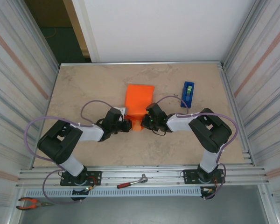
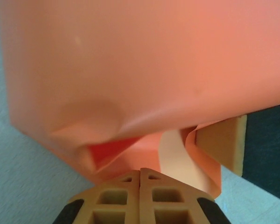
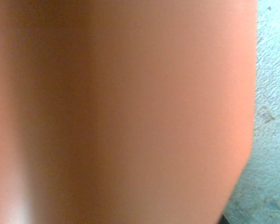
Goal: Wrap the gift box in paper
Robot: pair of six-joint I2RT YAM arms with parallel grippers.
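- I see the paper near the middle of the counter. It is wrapped round the box as a broad orange block that runs from the two arms toward the far edge.
- The near end of the block dips down between the two grippers. The far end lies flatter and broader.
- My left gripper sits at the near left corner of the block and touches it.
- In the left wrist view the fingers are pressed together, seam to seam, with the jaws nipping the lower fold of the paper. The sheet bulges above them, with a crumpled dent on its left side.
- My right gripper is pushed against the near right side of the block, opposite the left one, with the paper between them.
- The right wrist view is a blur of orange with a sliver of counter at its right, so I cannot tell how the right jaws stand.
- A blue tape dispenser stands right of the paper, toward the right edge and apart from it.
- A red-handled ratchet lies on the metal rail along the near edge, between the arm bases.
- Orange-handled pliers lie beyond the near left corner.
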